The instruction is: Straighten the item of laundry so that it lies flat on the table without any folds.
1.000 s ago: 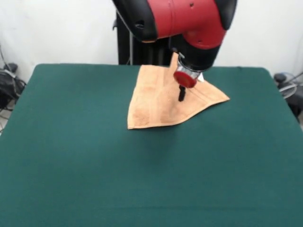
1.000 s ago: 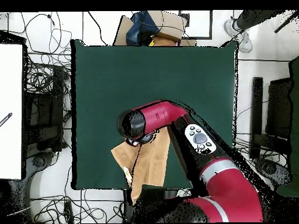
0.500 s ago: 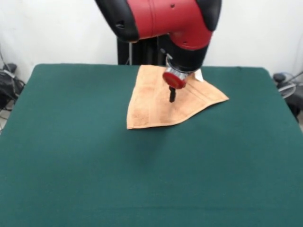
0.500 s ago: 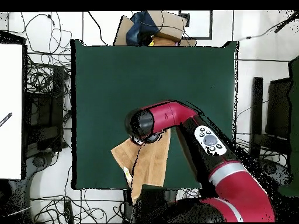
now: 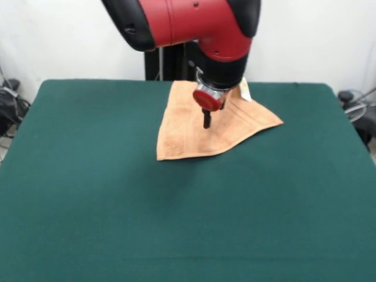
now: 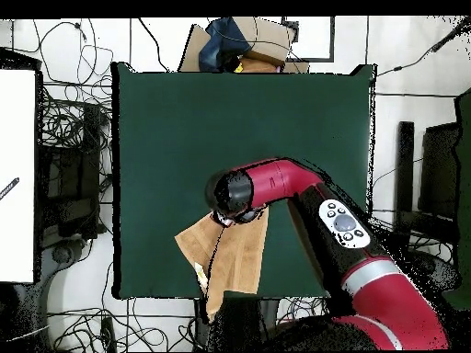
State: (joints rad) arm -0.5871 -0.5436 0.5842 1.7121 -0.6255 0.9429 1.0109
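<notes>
The item of laundry (image 5: pixel 191 134), a light orange-brown towel, lies folded over itself in a rough triangle at the far middle of the table (image 5: pixel 117 205). A white tag (image 5: pixel 244 92) shows at its far edge. My gripper (image 5: pixel 207 120) hangs just above the towel's near edge, its black fingers wide open with nothing in them. In the overhead view the towel (image 6: pixel 237 265) reaches the table's (image 6: pixel 230 110) bottom edge, and the arm's head hides the gripper there.
The red arm (image 6: pixel 359 267) crosses the table's lower right corner in the overhead view. Cardboard and a dark bundle (image 6: pixel 241 41) lie beyond the top edge. Cables (image 6: pixel 69 138) and a white surface (image 6: pixel 17 175) are at the left.
The arm and gripper have moved leftward in the front view, along the towel's near edge. The towel has not changed shape or place.
</notes>
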